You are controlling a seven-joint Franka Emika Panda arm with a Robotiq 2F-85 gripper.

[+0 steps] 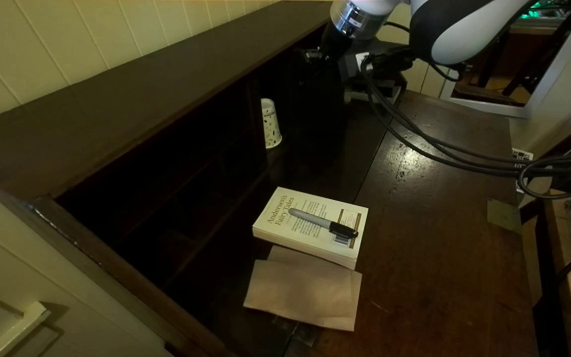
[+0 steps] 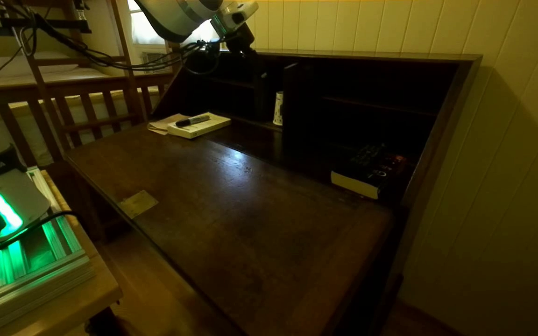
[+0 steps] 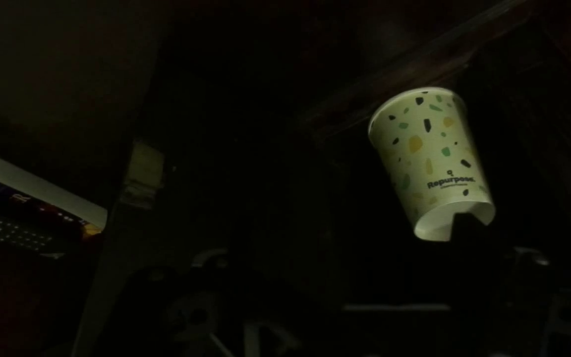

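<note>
"Two books head the list?"

"Yes. Pale book (image 1: pixel 300 230), titled Andersen's Fairy Tales, flat on the desk (image 1: pixel 439 258); marker (image 1: pixel 322 223) lying across it. Brown paper (image 1: pixel 300 292), layered, just beside. Dark book (image 2: pixel 367 170), flat at the desk's opposite end in an exterior view, clipped by the left edge of the wrist view."

"Obstructions?"

"Hutch (image 1: pixel 166 89), dark wood, partitioned. Divider (image 1: pixel 257 121) and upright panel (image 2: pixel 292 105), standing close on either side of the cup (image 3: pixel 429 153). Cables (image 1: pixel 548 170), looping from the arm (image 1: pixel 469 34) out over the desk."

"Hidden or unclear?"

"Several entries. Cup: partly covered along a side in both exterior views. Hutch interior: mostly lost in shadow. Arm: cut off by the top edge of both exterior views. Pale block (image 3: pixel 145 171), left part of the wrist view: nature not clear. Gripper (image 3: pixel 355 223): nearly black in the wrist view, outline faint."

"Gripper's condition?"

"Released; jaws well apart."

"Cup: description and place?"

"Pale, flecked green, ochre and black, lettered Repurpose. Upside down, base uppermost, in the hutch. Lower than the gripper and apart from it in both exterior views."

"And in the wrist view?"

"Ahead of the gripper, toward the right. The jaw on that side overlaps a little of the cup's base with its dark tip."
</note>
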